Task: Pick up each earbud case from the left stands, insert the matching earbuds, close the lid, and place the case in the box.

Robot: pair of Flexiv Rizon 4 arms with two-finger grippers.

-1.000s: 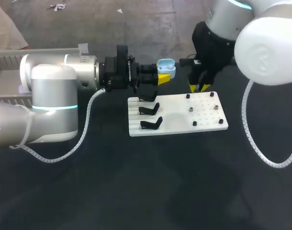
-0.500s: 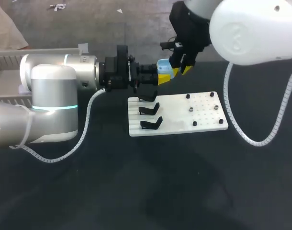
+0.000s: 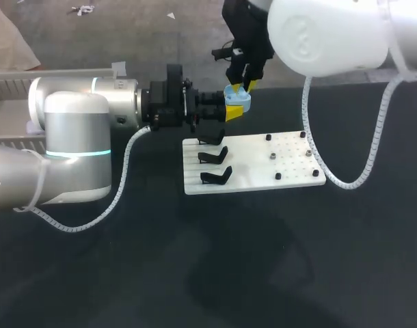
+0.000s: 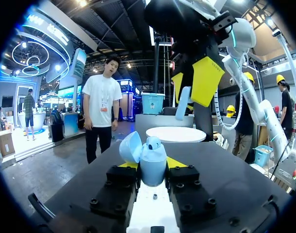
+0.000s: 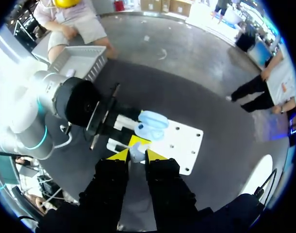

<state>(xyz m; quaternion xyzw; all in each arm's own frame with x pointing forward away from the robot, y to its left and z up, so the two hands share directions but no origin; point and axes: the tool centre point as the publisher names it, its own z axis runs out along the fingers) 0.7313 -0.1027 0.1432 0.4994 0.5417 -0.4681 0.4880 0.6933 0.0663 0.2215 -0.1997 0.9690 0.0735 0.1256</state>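
A light blue earbud case (image 3: 238, 96) with its lid open is held above the table, just beyond the white board (image 3: 263, 174). My left gripper (image 3: 234, 111) is shut on the case (image 4: 153, 160). One earbud (image 4: 154, 142) sits in the case beside the raised lid (image 4: 130, 147). My right gripper (image 3: 244, 86) hangs directly above the case, shut on a pale blue earbud (image 4: 183, 103). In the right wrist view that earbud (image 5: 137, 151) shows between the yellow tips of the right gripper (image 5: 137, 155), over the case (image 5: 153, 124).
Three black stands (image 3: 214, 157) line the board's left side, with none of them holding a case. Small black pegs (image 3: 277, 175) dot its right half. A grey box (image 3: 7, 102) lies at the far left behind my left arm.
My right arm swung from over the board's right side to the left and now hangs above the open case with the earbud. The left arm kept still.
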